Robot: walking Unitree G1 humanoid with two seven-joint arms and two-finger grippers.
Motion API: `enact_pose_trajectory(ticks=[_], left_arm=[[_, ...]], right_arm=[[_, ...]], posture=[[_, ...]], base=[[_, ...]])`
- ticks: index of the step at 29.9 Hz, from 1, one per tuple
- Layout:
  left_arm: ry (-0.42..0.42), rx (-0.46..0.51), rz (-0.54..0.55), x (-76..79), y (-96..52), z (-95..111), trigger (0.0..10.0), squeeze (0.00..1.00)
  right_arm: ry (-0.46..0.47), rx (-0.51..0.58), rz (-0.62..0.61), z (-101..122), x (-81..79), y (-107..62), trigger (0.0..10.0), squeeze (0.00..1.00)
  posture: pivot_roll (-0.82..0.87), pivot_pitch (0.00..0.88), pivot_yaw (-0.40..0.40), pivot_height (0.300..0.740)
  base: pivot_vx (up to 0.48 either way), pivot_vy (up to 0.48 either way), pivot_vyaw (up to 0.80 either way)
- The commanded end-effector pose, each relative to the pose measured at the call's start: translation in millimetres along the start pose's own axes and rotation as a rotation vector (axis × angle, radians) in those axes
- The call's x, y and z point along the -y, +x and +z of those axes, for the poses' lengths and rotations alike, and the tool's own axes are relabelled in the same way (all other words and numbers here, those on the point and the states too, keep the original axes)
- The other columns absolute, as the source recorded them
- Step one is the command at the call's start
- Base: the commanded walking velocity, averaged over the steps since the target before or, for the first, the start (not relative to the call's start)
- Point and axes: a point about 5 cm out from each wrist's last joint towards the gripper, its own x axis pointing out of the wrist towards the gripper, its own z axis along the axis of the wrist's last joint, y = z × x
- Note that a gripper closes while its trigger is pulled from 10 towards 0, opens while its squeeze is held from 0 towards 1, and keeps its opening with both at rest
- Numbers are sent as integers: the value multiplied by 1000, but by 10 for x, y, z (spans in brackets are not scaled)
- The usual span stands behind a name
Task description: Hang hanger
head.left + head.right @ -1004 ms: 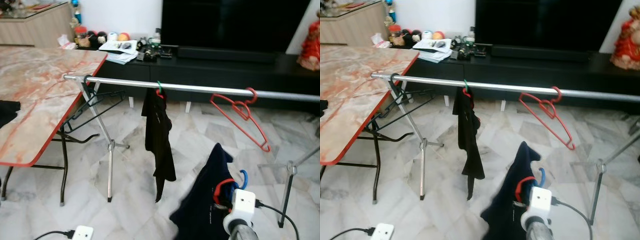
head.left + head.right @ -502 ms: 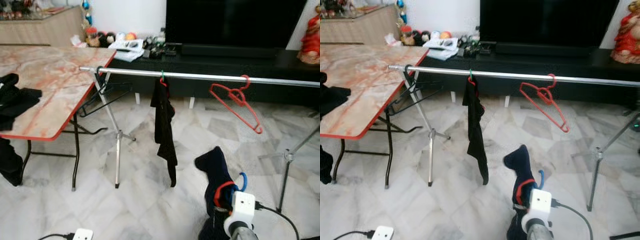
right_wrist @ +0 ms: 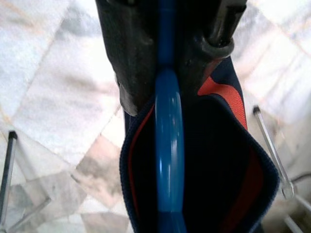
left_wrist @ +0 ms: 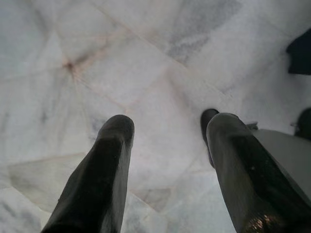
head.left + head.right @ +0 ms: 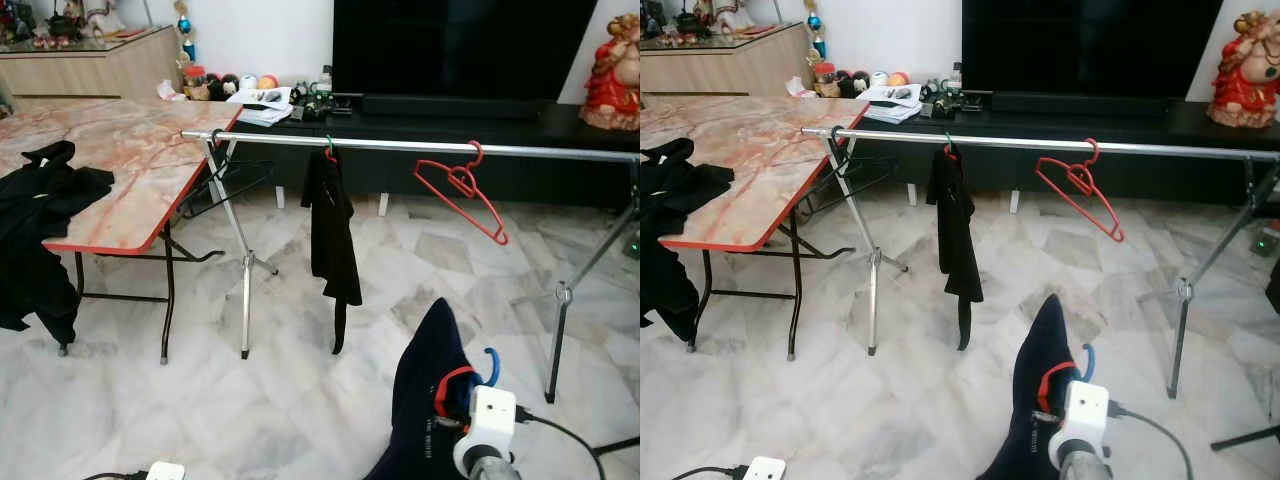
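A blue hanger point(image 3: 165, 160) carries a navy garment point(image 5: 425, 400) with a red collar. My right gripper point(image 3: 165, 90) is shut on the hanger's neck, low at the front right, and the blue hook point(image 5: 488, 362) sticks up beside the garment. The silver rail point(image 5: 400, 146) runs across the room well beyond it. On the rail hang an empty red hanger point(image 5: 462, 190), a black garment point(image 5: 332, 225) on a green hanger, and an empty black hanger point(image 5: 225, 180) at the left end. My left gripper point(image 4: 167, 160) hangs open over the marble floor.
A marble-topped table point(image 5: 130, 160) with a red edge stands at the left, with black clothes point(image 5: 45, 200) draped over it. The rail's tripod legs point(image 5: 245, 300) point(image 5: 560, 320) stand on the floor. A dark TV cabinet point(image 5: 450, 110) lies behind the rail.
The whole view has pulled back from the rail, so more floor, table and black clothes show. The navy garment stays in my right gripper.
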Motion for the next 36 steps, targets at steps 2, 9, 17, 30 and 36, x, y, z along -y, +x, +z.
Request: enact_pose_trajectory(ticks=[2,9,17,30,36], left_arm=[[15,-4,-7,20,-4,-27,10000,0],[48,54,-11,22,-5,33,10000,0],[201,176,-52,59,-15,175,10000,0],[559,544,-267,342,-86,1465,10000,0],[646,512,-431,507,-106,1472,10000,0]], right_arm=[[-9,28,10,80,-21,24,10000,0],[-166,-50,70,49,0,63,10000,0],[-501,-70,357,301,122,92,10000,0],[-804,-59,898,828,75,-169,10000,0],[-887,-96,1016,918,55,-243,10000,0]], posture=[[-8,62,-5,740],[-11,67,-2,740],[-10,60,-6,740],[-21,32,-18,740],[-24,16,-27,740]], base=[[0,0,0],[0,0,0],[0,0,0],[0,0,0],[0,0,0]])
